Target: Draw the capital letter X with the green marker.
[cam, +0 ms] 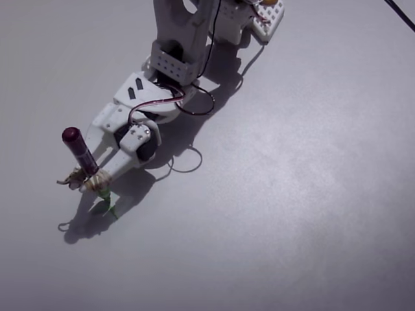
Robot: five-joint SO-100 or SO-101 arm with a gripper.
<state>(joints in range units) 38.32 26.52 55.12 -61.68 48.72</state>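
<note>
Now: claw [91,183] clamps marker [83,154] | green tip below claw touches counter [292,194] | advice: keep pressure light, stroke straight.

Fixed view, my holdings: green marker [86,163], maroon cap up and tilted left, clamped and banded in my jaws [93,183]; lime tip down by a faint green stroke [111,210] on the grey surface [292,194].
</note>
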